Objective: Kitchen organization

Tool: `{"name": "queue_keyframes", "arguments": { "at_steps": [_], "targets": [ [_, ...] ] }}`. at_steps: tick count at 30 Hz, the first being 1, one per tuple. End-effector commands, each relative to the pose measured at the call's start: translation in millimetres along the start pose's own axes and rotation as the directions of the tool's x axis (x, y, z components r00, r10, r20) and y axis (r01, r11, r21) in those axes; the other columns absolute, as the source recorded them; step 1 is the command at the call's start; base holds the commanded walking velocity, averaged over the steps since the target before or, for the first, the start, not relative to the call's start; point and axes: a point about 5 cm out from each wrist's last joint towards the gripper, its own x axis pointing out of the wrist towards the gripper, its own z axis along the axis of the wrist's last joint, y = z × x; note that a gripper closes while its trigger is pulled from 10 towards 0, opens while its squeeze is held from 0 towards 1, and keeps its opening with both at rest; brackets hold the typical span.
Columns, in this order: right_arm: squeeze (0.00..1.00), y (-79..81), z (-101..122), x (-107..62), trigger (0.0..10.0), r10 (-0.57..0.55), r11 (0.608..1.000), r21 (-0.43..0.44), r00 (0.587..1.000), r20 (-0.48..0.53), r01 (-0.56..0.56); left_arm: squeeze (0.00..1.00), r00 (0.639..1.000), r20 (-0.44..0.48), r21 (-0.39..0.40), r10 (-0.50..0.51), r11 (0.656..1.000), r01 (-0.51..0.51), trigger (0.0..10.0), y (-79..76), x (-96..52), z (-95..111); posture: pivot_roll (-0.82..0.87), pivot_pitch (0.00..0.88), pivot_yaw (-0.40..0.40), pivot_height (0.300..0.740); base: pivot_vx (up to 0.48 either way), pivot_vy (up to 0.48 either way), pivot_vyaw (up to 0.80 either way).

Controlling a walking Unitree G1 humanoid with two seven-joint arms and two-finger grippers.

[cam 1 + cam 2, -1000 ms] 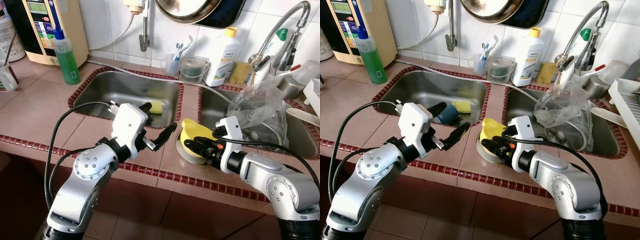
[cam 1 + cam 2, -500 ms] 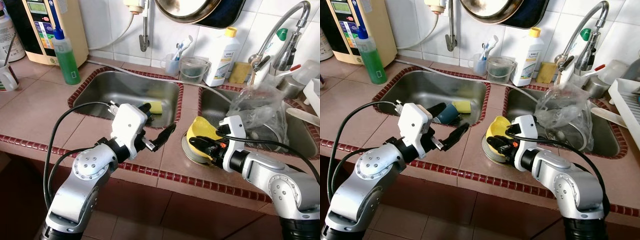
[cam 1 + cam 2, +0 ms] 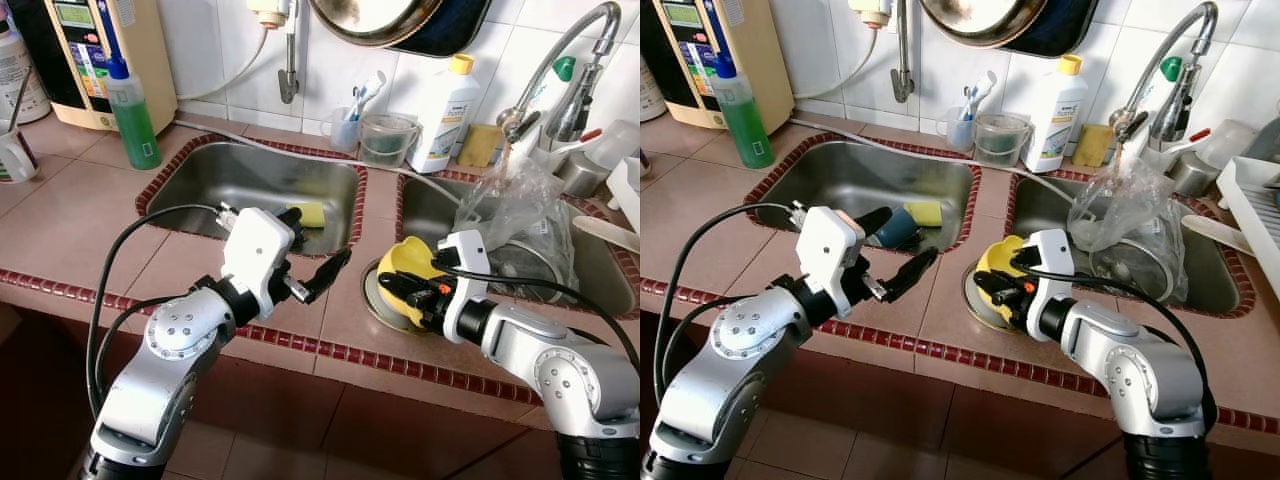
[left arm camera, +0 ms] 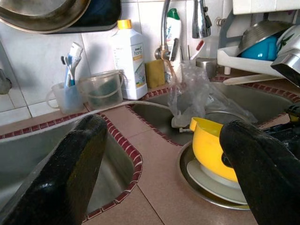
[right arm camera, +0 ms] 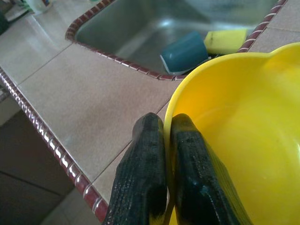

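At the tabletop's (image 3: 90, 215) back left corner stand a mug (image 3: 14, 152), a dispenser (image 3: 90, 50) and a green bottle (image 3: 132, 112), and the left sink (image 3: 265, 180) holds a teal cup (image 3: 898, 228) and a yellow sponge (image 3: 310, 213). The left tool (image 3: 318, 275) hovers over the tabletop's front edge, fingers (image 4: 70, 168) spread wide apart. On the strip between the sinks near that front edge, the right tool (image 5: 164, 140) is clamped on the rim of a yellow bowl (image 3: 408, 275), which sits tilted above a plate (image 4: 211, 176); the right sink (image 3: 600, 275) holds a plastic bag (image 3: 525, 205) under the tap (image 3: 560, 60).
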Motion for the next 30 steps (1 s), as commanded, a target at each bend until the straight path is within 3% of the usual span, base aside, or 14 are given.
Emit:
{"name": "queue_keyframes", "arguments": {
  "at_steps": [1, 8, 9, 10, 12, 26, 30],
  "targets": [
    [0.0, -3.7, 10.9, -2.5, 0.0, -0.016, 1.0, -0.006, 0.999, 0.05, 0.016, 0.0, 1.0, 0.018, 0.016, -0.008, 1.0, 0.008, 10.0, -0.2, -0.3, 6.4, 0.09, 0.0, -0.074, 0.74, 0.0, 0.0, 0.0],
    [0.0, -5.9, 13.5, -2.1, 0.2, -0.031, 0.999, -0.007, 0.996, 0.082, 0.031, 0.0, 1.0, 0.02, 0.014, -0.01, 1.0, 0.01, 10.0, -1.2, 0.0, 6.7, 0.09, 0.0, -0.075, 0.74, 0.0, 0.0, 0.0],
    [0.0, -6.0, 15.3, -2.0, 2.1, -0.029, 1.0, -0.007, 0.995, 0.098, 0.03, 0.0, 1.0, 0.02, 0.013, -0.011, 1.0, 0.01, 10.0, -1.5, 0.0, 6.8, 0.09, 0.0, -0.075, 0.74, 0.0, 0.0, 0.0],
    [0.0, -6.0, 15.3, -2.0, 2.1, -0.029, 1.0, -0.007, 0.995, 0.098, 0.03, 0.0, 1.0, 0.02, 0.013, -0.011, 1.0, 0.01, 10.0, -1.5, 0.0, 6.8, 0.09, 0.0, -0.075, 0.74, 0.0, 0.0, 0.0],
    [0.0, -5.8, 20.6, -1.7, 10.0, -0.03, 0.999, -0.025, 0.988, 0.149, 0.034, 0.0, 1.0, 0.02, 0.012, -0.01, 1.0, 0.01, 10.0, -1.6, 0.0, 6.8, 0.09, 0.0, -0.075, 0.74, 0.0, 0.0, 0.0],
    [0.0, -8.0, 26.7, -1.9, 10.0, -0.033, 0.999, -0.024, 0.967, 0.251, 0.04, 0.0, 1.0, 0.02, 0.011, -0.008, 1.0, 0.008, 10.0, -0.9, -0.2, 7.4, 0.09, 0.002, -0.073, 0.74, 0.0, 0.0, 0.0],
    [0.0, -5.1, 33.3, -2.9, 10.0, -0.013, 0.999, -0.025, 0.943, 0.334, 0.023, 0.0, 1.0, 0.019, 0.011, -0.006, 1.0, 0.006, 10.0, -0.3, -0.6, 7.6, 0.09, 0.004, -0.072, 0.74, 0.0, 0.0, 0.0]
  ]
}}
